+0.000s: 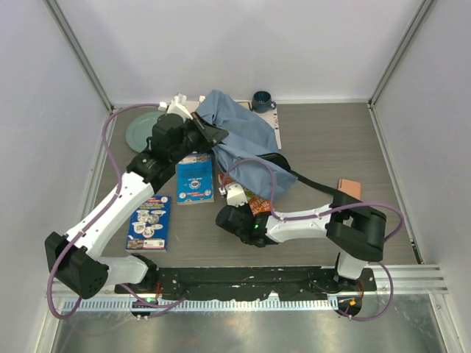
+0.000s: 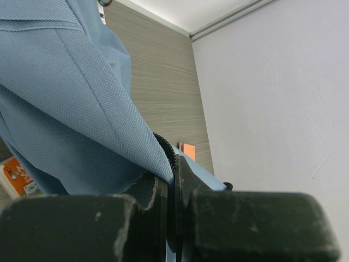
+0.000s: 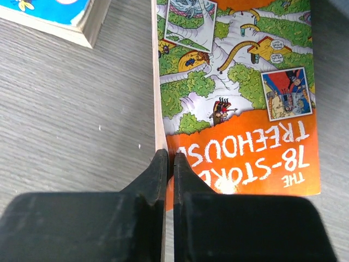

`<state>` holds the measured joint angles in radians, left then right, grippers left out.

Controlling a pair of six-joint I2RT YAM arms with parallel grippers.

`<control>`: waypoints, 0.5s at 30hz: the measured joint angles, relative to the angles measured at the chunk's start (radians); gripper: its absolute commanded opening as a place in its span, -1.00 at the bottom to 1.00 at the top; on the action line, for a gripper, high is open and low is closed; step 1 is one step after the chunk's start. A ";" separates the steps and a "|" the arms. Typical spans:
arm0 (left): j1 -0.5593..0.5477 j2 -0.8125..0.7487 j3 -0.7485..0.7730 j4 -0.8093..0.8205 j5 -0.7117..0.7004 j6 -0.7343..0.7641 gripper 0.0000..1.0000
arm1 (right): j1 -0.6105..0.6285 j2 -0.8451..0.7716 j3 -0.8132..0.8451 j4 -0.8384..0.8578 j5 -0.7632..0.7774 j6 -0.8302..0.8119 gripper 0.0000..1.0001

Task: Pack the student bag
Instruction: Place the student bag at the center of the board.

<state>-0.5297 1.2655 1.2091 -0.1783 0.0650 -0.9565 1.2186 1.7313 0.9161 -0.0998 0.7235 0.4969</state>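
Note:
The light-blue student bag (image 1: 246, 140) lies crumpled at the table's middle back. My left gripper (image 1: 215, 134) is shut on its zipper edge and holds the fabric lifted; in the left wrist view the cloth (image 2: 65, 98) hangs from the closed jaws (image 2: 170, 159). My right gripper (image 1: 249, 206) is shut on the edge of an orange "78-Storey Treehouse" book (image 3: 234, 98), just in front of the bag; the jaws (image 3: 169, 159) pinch the book's open, page-side edge. The book (image 1: 257, 206) is partly hidden by the arm in the top view.
A blue book (image 1: 195, 179) lies left of the bag and also shows in the right wrist view (image 3: 49, 13). Another blue book (image 1: 149, 222) lies nearer the front left. A green plate (image 1: 141, 131), a blue mug (image 1: 262, 101) and a small orange item (image 1: 349, 189) sit around.

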 measured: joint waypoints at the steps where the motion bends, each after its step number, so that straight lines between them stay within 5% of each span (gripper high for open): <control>1: 0.000 0.000 0.000 0.000 0.001 0.000 -1.00 | 0.000 -0.017 -0.018 0.003 -0.005 0.016 -0.98; 15: 0.002 0.000 -0.023 0.003 0.027 -0.002 -1.00 | -0.029 -0.427 -0.320 -0.180 -0.128 0.457 -0.99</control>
<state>-0.5278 1.2655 1.1866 -0.1753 0.0917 -0.9585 1.1900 1.3041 0.5957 -0.2798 0.5953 0.9539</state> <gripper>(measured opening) 0.057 0.057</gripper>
